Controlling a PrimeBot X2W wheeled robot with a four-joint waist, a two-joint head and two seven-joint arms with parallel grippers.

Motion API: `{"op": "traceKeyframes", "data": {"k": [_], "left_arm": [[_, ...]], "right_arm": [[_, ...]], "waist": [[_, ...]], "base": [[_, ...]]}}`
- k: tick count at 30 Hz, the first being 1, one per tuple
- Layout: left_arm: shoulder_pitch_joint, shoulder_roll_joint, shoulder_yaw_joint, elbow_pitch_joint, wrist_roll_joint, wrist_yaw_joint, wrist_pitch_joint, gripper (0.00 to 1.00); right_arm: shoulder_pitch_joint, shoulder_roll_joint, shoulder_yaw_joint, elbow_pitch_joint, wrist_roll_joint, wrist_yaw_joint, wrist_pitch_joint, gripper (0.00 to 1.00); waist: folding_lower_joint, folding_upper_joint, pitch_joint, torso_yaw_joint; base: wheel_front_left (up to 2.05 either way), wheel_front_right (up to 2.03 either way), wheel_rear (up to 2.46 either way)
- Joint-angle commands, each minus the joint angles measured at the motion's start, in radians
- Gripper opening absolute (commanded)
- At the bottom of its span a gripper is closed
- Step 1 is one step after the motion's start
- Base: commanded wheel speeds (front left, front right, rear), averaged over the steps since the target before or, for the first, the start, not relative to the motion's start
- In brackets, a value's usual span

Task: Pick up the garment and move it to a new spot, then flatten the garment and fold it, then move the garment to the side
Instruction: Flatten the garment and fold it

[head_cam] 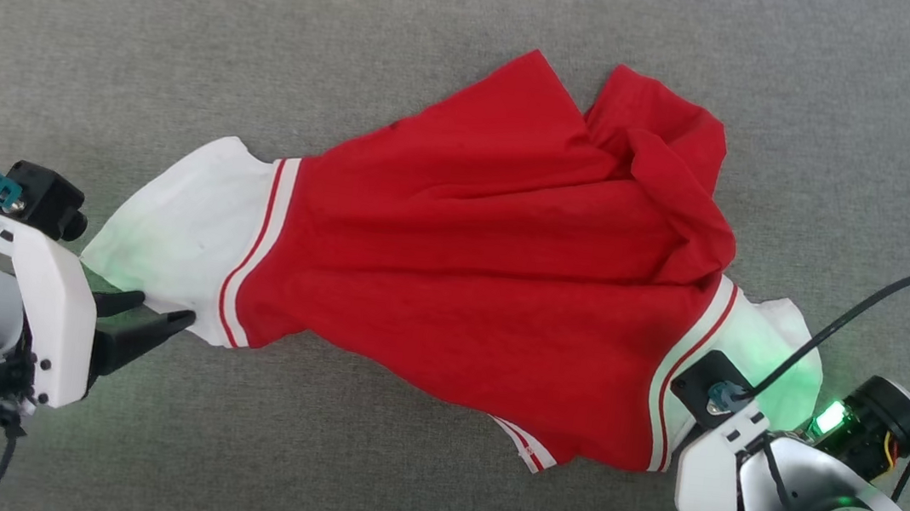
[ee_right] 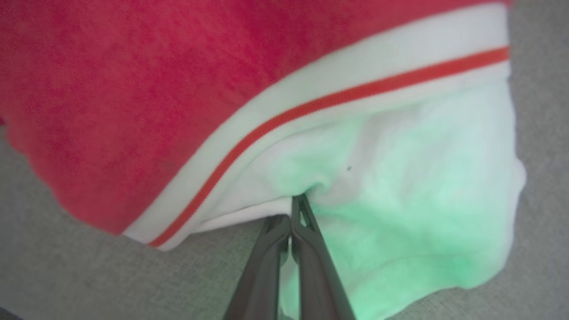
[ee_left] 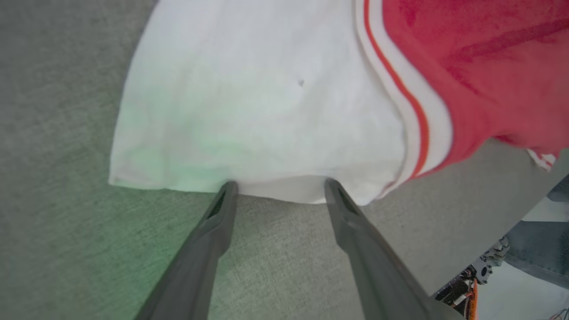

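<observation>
The garment (head_cam: 490,251), a red T-shirt with white sleeves and striped trim, lies crumpled across the grey surface. Its top right part is bunched into folds. My left gripper (head_cam: 162,309) stands open at the lower edge of the left white sleeve (ee_left: 266,89). In the left wrist view the left gripper (ee_left: 280,184) has both fingertips touching the sleeve hem, jaws wide apart. My right gripper (ee_right: 295,209) is shut, pinching a tuck of the right white sleeve (ee_right: 400,200) just beside the red stripe. In the head view the right wrist mount (head_cam: 723,423) covers those fingers.
A grey felt-like surface (head_cam: 189,28) runs all around the shirt, with open room above and to the left. In the left wrist view its edge (ee_left: 502,218) runs along the lower right, with cables (ee_left: 471,284) and blue-grey cloth (ee_left: 533,253) beyond.
</observation>
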Motion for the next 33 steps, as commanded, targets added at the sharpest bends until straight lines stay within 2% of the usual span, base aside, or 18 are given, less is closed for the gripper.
{"op": "traceKeyframes", "data": {"k": [1,9,10,11,12,18,22,33], "left_arm": [[-0.016,-0.009,-0.015,0.019,-0.012,0.002,0.013,1.00],[-0.066,-0.095,-0.124,0.142,-0.061,0.004,0.068,1.00],[-0.072,-0.103,-0.133,0.145,-0.071,0.004,0.070,0.82],[-0.076,-0.109,-0.141,0.147,-0.078,0.004,0.071,0.38],[-0.083,-0.114,-0.150,0.143,-0.083,0.003,0.068,0.00],[-0.108,-0.090,-0.149,0.118,-0.140,0.002,-0.012,0.00],[-0.106,-0.044,-0.125,0.079,-0.165,0.002,-0.089,0.00],[-0.068,0.029,-0.029,-0.118,-0.249,0.002,-0.325,0.00]], "right_arm": [[-0.009,0.025,0.019,0.037,-0.005,0.000,-0.005,0.00],[-0.041,0.052,0.030,0.057,-0.020,0.000,-0.018,0.00],[-0.047,0.057,0.032,0.059,-0.022,0.000,-0.021,0.00],[-0.051,0.060,0.034,0.060,-0.024,0.000,-0.023,0.00],[-0.052,0.062,0.035,0.063,-0.025,0.000,-0.025,0.00],[-0.047,0.065,-0.001,0.042,-0.029,-0.001,-0.074,0.00],[-0.031,0.049,-0.046,-0.001,-0.042,-0.001,-0.116,0.00],[0.031,0.055,-0.249,-0.217,-0.045,-0.001,-0.191,0.00]], "waist": [[0.0000,-0.0001,0.011,-0.007],[0.0000,-0.0001,0.043,-0.027],[0.0000,-0.0001,0.045,-0.030],[0.0000,-0.0001,0.046,-0.033],[0.0000,-0.0001,0.047,-0.035],[0.0000,-0.0001,0.027,-0.045],[0.0000,-0.0001,0.003,-0.047],[0.0000,-0.0001,-0.037,-0.035]], "base": [[0.00,0.00,0.00],[0.00,0.00,0.00],[0.00,0.00,0.00],[0.00,0.00,0.00],[0.00,0.00,0.00],[0.00,0.00,0.00],[0.00,0.00,0.00],[0.00,0.00,0.00]]}}
